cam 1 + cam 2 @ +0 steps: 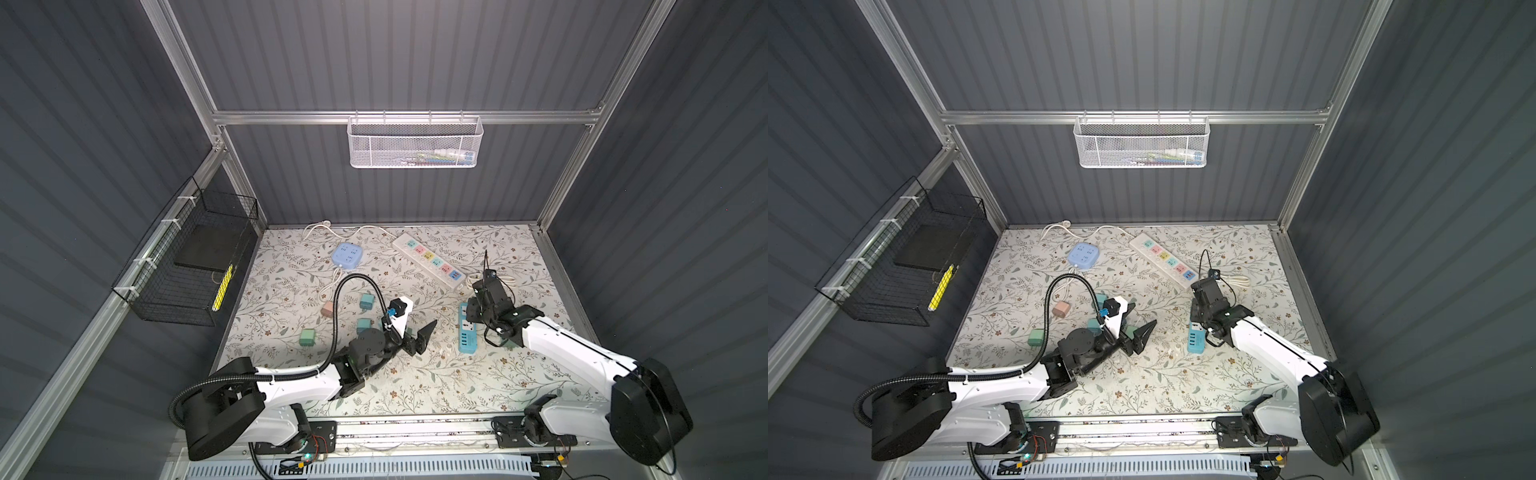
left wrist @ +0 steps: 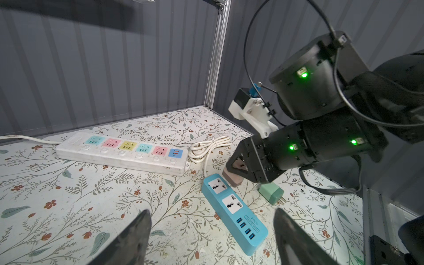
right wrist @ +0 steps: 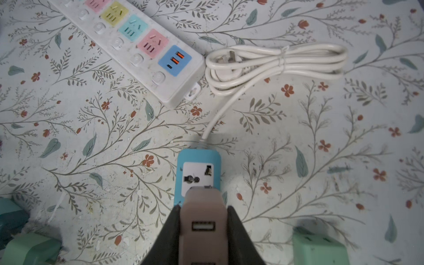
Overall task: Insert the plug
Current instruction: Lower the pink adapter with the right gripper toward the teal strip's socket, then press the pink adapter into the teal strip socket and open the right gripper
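Pink plug (image 3: 203, 224) is sitting clamped in my right hand (image 3: 203, 207), which I am holding over the blue strip (image 3: 198, 156); my left hand (image 2: 211, 213) is hanging apart.

The pink plug (image 3: 202, 206) hides its own prongs from view.

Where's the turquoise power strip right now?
The turquoise strip lies right of centre in both top views, its far end under the pinkish plug held by the right gripper, near the white strip.
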Motion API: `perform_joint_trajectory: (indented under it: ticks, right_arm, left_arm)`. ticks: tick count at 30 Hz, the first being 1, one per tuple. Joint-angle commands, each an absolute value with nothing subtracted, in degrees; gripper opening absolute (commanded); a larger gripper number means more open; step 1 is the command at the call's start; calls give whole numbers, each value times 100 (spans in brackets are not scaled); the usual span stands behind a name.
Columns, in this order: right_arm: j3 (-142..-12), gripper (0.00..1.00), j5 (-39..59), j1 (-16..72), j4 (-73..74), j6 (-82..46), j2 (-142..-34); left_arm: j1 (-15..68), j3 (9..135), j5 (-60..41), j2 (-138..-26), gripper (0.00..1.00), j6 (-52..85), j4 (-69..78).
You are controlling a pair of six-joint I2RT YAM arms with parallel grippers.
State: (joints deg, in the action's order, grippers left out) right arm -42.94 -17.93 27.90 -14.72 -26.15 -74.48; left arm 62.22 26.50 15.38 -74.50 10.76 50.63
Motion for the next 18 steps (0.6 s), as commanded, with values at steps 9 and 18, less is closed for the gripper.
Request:
perform_joint_trajectory:
  ticks: [9, 18]
  right_arm:
    - [-4492, 25, -1886, 2731, -1142, -1925, -7982]
    - [-4219, 26, -1798, 2558, -1002, -2004, -7892]
  left_arm:
    - [6238, 2672, 1663, -7301, 83, 1002, 5036]
    - [6240, 2680, 1654, -7357, 83, 1019, 5079]
